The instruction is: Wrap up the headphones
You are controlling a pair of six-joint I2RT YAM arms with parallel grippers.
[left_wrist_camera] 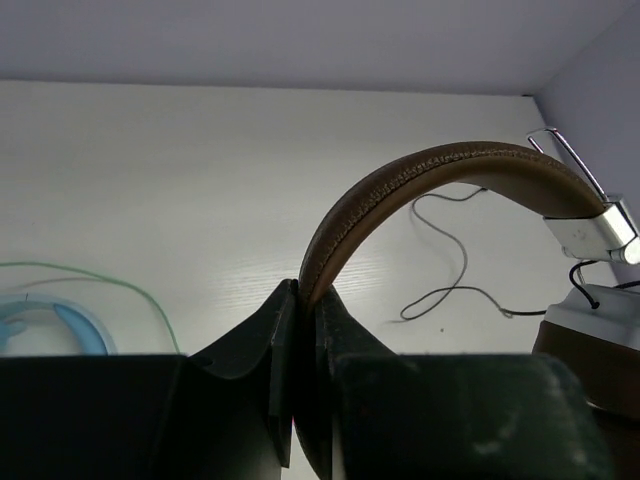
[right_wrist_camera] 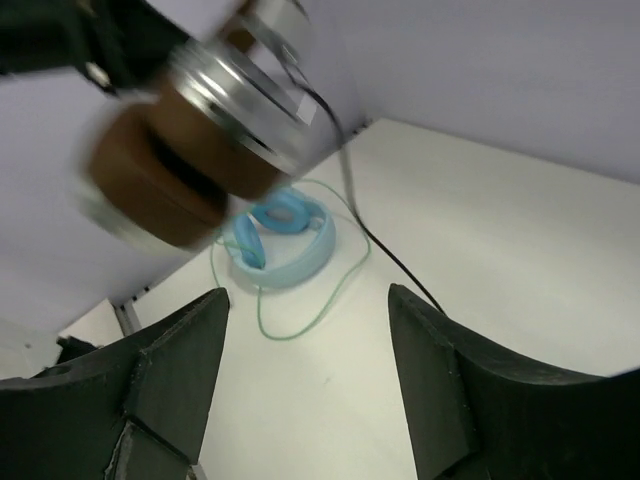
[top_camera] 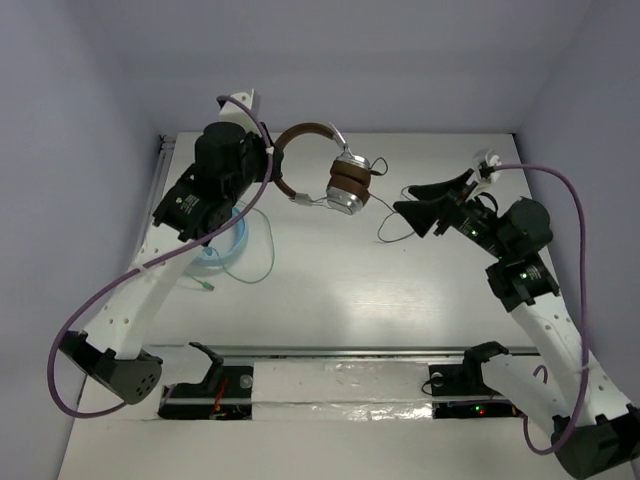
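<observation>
Our left tool [left_wrist_camera: 300, 330] is clamped on the brown headband [left_wrist_camera: 420, 170], holding the headphones [top_camera: 305, 130] up over the far tabletop [top_camera: 350, 290]. The band arcs left to right, with the ear cups [top_camera: 347, 190] hanging at the end toward our right tool [top_camera: 400, 198] — the nearer free arm, jaws apart. The thin cable [right_wrist_camera: 395, 265] trails rightward, seemingly just below that tool.
</observation>
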